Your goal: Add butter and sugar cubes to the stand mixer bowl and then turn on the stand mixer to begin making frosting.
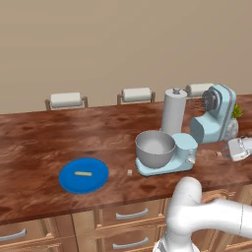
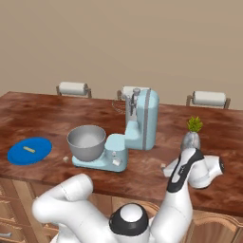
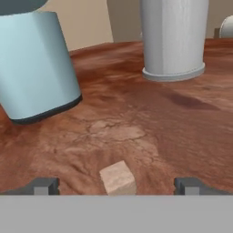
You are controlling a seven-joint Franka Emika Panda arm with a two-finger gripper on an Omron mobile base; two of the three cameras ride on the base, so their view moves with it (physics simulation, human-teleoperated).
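Light-blue stand mixer (image 1: 206,118), blue plate (image 1: 83,175)

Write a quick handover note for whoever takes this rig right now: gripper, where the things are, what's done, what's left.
Gripper: open, low over the counter, astride a sugar cube, not gripping it.
Another cube lies by the stand mixer base.
Butter: on the blue plate.
Bowl: on the mixer base, looks empty; head tilted back.
Done: nothing added.
Left: cubes and butter in, switch mixer on.
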